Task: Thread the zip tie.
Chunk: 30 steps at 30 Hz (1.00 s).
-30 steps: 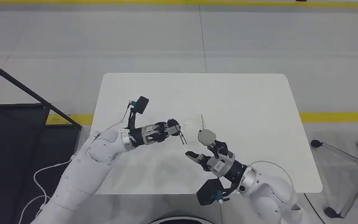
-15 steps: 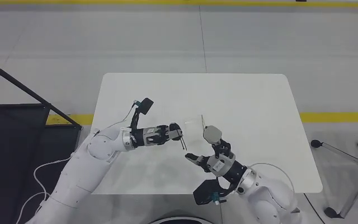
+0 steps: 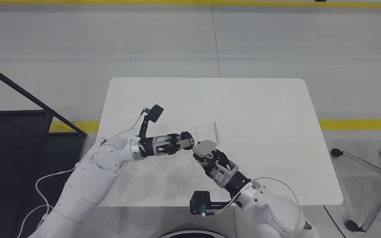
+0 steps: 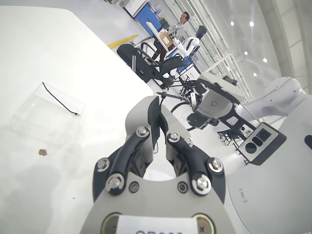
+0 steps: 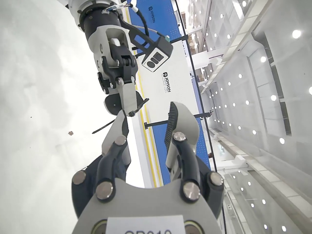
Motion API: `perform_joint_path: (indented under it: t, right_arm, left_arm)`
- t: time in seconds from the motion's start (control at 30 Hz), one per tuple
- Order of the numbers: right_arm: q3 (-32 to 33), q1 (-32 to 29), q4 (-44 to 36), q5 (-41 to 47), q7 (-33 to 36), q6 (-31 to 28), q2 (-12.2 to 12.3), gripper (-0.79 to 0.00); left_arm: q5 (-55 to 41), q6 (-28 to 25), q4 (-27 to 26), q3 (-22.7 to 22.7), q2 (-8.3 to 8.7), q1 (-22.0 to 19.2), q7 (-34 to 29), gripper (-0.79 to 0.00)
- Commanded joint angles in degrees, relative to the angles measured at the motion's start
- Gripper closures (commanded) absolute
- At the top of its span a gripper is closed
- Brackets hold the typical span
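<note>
My left jaws clamp the zip tie (image 5: 103, 127) near its head; right jaws apart. I should pinch the tail tip squarely before aiming.

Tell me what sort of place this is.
Probably a big factory-style robotics hall: rows of ceiling lights high overhead, a yellow floor line beside the table, and another white robot in the background.

One overhead camera, one on each wrist.
The top view looks steeply down on the white table (image 3: 262, 107) from above both arms. Each wrist camera sits close behind its own jaws, facing the other arm; all three share the left gripper (image 4: 159, 105) and the zip tie (image 4: 163, 95).
</note>
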Motion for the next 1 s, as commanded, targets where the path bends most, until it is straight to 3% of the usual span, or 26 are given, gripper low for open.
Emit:
perform_joint_path:
  t: [0.0, 0.5, 0.8, 0.97]
  right_arm:
    - [-1.03, 0.23, -0.16, -0.85, 1.07, -0.29, -0.15, -0.357]
    - [-3.45, 1.7, 0.15, -2.13, 2.98, -0.83, -0.84, -0.271]
    - [-3.59, 2.17, 0.56, -1.62, 3.62, -0.59, -1.18, -0.142]
    - [-3.5, 2.2, 0.66, -1.51, 3.59, -0.5, -1.28, 0.0]
  left_arm:
    - [0.01, 0.0, -0.04, -0.01, 0.02, 0.04, 0.02, 0.0]
    - [0.14, -0.46, -0.33, 0.11, 0.14, 0.2, -0.02, 0.0]
    - [0.18, -0.92, -0.3, 0.28, 0.2, 0.12, -0.3, 0.0]
    - [0.49, -1.44, -0.29, 0.22, 0.27, 0.12, -0.26, 0.0]
